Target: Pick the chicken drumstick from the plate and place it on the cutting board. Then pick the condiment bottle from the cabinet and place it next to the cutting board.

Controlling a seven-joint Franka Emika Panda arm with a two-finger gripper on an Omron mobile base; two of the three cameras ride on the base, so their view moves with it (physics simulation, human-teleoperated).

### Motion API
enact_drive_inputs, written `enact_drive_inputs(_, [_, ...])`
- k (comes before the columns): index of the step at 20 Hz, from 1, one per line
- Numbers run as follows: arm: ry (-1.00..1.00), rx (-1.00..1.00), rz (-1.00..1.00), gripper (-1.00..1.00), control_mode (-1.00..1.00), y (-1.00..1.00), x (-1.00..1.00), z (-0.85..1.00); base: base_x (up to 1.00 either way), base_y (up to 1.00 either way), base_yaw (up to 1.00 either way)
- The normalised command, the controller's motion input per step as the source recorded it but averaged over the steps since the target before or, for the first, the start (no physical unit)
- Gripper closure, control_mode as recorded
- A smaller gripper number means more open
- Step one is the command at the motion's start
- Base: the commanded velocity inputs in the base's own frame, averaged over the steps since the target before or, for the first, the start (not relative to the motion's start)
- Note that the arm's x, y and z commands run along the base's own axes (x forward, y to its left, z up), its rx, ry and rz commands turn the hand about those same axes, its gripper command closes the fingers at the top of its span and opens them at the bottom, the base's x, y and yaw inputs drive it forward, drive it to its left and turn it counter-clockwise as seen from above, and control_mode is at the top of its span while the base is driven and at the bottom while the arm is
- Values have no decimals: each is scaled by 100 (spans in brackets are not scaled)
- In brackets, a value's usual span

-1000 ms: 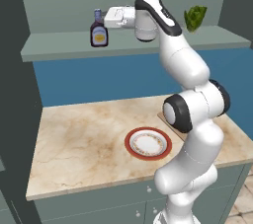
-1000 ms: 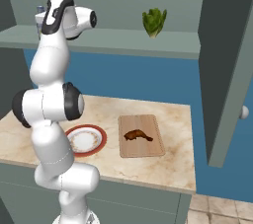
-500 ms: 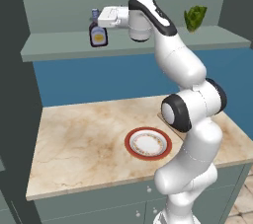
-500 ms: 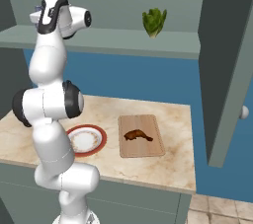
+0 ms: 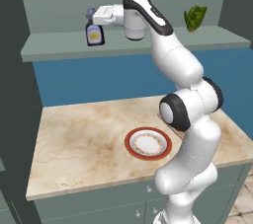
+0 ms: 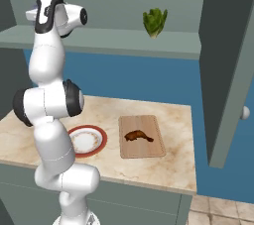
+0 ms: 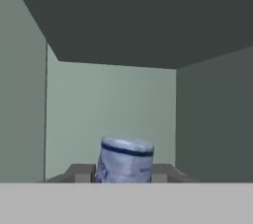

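The condiment bottle, dark brown with a yellow-and-white label, stands on the grey-green cabinet shelf. My gripper reaches in from the right at cap height. In the hand view the pale blue-grey cap sits between the dark fingertips, which press against both its sides. The chicken drumstick lies on the wooden cutting board. To the board's left the plate, also seen as the plate, holds nothing.
A green leafy vegetable stands further right on the shelf. An open cabinet door hangs over the right end of the marble counter. A dark side panel bounds the left.
The hand has slid left along the shelf onto the bottle's top. Its jaws have closed in from wide open onto the cap.
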Motion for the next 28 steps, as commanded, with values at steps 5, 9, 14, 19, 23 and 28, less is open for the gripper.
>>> enact_drive_inputs(5, [0, 0, 0, 100, -100, 0, 0, 0, 0, 0, 0])
enact_drive_inputs(9, [0, 0, 1, 100, -100, 0, 0, 0, 0, 0, 0])
enact_drive_inputs(14, [0, -1, 2, 100, -100, 0, -4, 0, 0, 0, 0])
enact_drive_inputs(19, [-3, -3, 0, 100, -100, 0, -25, 4, 0, 0, 0])
enact_drive_inputs(23, [-5, -3, 0, 100, -100, 0, -32, 5, 0, 0, 0])
enact_drive_inputs(28, [-4, -1, 0, 100, -100, 1, -36, 1, 0, 0, 0])
